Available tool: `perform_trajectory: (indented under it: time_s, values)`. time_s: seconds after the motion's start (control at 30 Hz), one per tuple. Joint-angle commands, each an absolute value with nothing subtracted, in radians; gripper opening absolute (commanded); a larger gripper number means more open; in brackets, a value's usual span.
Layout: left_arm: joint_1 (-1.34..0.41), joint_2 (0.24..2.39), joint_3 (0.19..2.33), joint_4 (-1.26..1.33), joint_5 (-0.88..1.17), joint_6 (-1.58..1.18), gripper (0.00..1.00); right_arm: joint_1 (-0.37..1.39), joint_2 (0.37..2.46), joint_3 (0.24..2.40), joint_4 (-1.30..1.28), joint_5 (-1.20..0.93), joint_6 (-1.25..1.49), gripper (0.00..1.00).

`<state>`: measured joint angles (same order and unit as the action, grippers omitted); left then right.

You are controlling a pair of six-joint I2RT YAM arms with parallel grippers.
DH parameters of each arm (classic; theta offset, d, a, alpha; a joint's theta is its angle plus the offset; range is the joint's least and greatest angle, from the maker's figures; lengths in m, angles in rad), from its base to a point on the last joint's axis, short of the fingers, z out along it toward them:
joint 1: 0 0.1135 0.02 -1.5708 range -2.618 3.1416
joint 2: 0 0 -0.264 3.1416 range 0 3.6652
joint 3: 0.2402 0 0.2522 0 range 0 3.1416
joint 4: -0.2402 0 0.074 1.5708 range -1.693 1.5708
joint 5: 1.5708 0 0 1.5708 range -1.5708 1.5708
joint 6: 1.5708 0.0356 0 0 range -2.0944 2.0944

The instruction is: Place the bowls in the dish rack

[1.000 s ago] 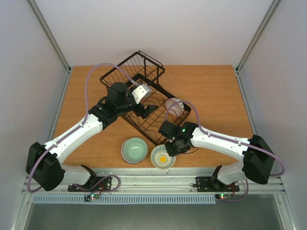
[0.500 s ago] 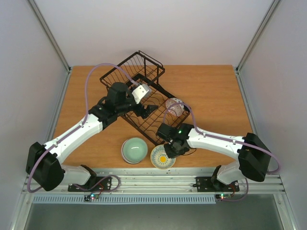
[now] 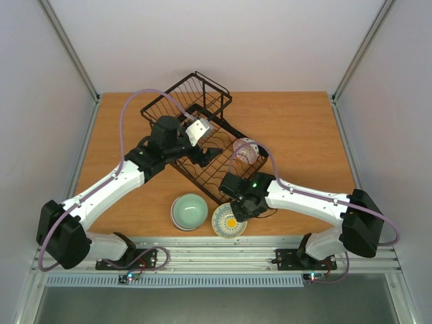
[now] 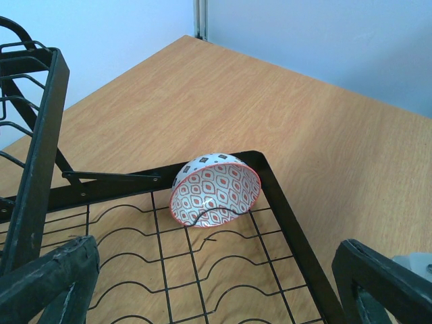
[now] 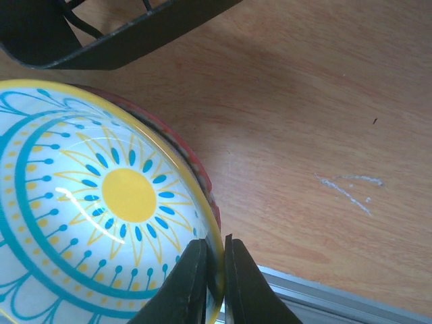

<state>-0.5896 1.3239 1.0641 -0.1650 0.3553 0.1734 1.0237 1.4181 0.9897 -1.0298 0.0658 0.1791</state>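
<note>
Along the near edge of the surface point(image 3: 304, 135), my right gripper point(image 5: 210, 275) is pinched shut on the rim of the yellow-centred bowl point(image 5: 115, 223), which sits stacked in another bowl just beside the mint green bowl point(image 3: 189, 210). Farther back, my left gripper point(image 4: 216, 297) hangs wide open and empty over the dish rack point(image 4: 287, 216), where the pink-red bowl point(image 4: 216, 190) stands on edge in the rack corner nearest the surface's right edge. By my reckoning, one of the five bowls I can see is loaded and four are left.

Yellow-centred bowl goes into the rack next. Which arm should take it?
Right. The right gripper is pinched on the rim of the yellow-centred bowl, just beside the dish rack. The left gripper hangs open over the rack, away from that bowl.
</note>
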Motion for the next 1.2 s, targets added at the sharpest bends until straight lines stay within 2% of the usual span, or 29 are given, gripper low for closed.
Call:
perform_trajectory:
  time_s: [0.0, 0.43, 0.63, 0.9, 1.17]
  values:
    - [-0.584, 1.365, 1.054, -0.225, 0.375, 0.147, 0.95, 1.038, 1.377, 1.035, -1.116, 0.151, 0.181, 0.01]
    - [-0.609, 1.408, 1.090, -0.292, 0.428, 0.170, 0.95, 1.040, 1.189, 1.124, -1.156, 0.216, 0.146, 0.01]
    - [-0.631, 1.427, 1.107, -0.351, 0.492, 0.209, 0.96, 1.040, 1.132, 1.153, -1.163, 0.331, 0.162, 0.01]
    - [-0.655, 1.480, 1.161, -0.486, 0.611, 0.277, 0.96, 1.031, 1.120, 1.229, -1.169, 0.465, 0.119, 0.01]
    - [-0.658, 1.483, 1.163, -0.510, 0.672, 0.290, 0.96, 1.000, 1.149, 1.269, -1.140, 0.492, 0.055, 0.01]
